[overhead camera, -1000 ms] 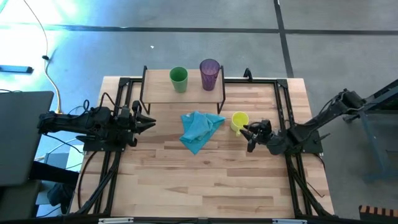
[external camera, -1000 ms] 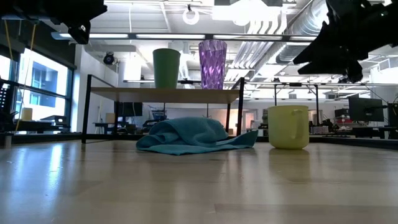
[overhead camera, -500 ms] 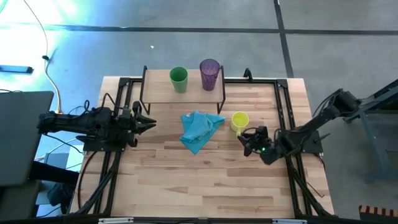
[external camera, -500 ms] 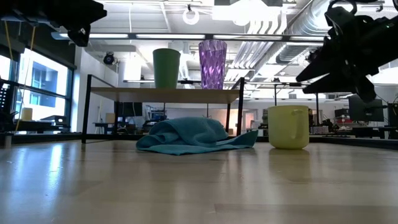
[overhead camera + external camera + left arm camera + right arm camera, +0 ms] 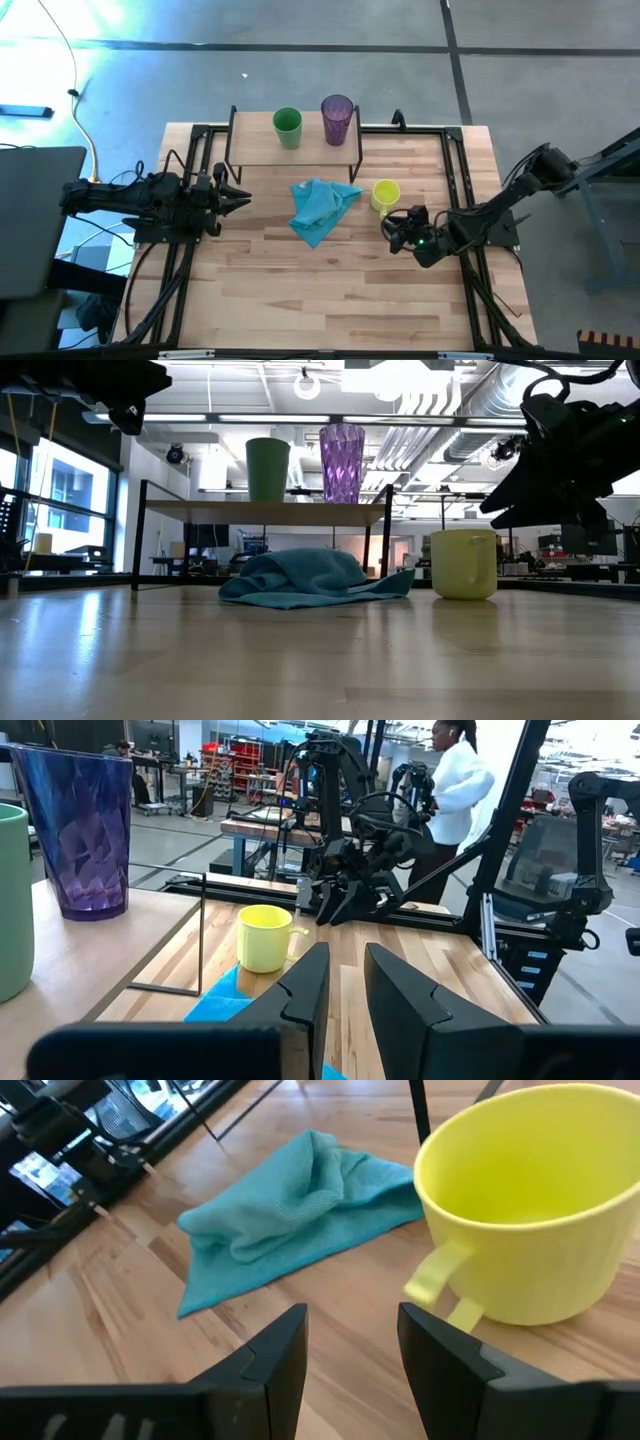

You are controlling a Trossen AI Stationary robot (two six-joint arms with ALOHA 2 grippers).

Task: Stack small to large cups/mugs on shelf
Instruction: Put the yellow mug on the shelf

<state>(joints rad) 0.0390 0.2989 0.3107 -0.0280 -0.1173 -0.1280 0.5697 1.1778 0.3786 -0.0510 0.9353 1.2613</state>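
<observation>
With the green cup (image 5: 287,128) and tumbler (image 5: 337,119) on the shelf (image 5: 255,150), the right gripper (image 5: 350,1342), fingers apart, nears the table's yellow mug (image 5: 535,1200), apparently needing a handle-side grasp; left gripper (image 5: 345,982) waits, fingers parted.

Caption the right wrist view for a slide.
Open right gripper faces the yellow mug's handle on the table, blue cloth crumpled beyond.

Smooth matt yellow mug (image 5: 535,1200), soft woven blue cloth (image 5: 290,1205), translucent faceted purple tumbler (image 5: 78,830), pale wood-grain table (image 5: 330,290).
</observation>
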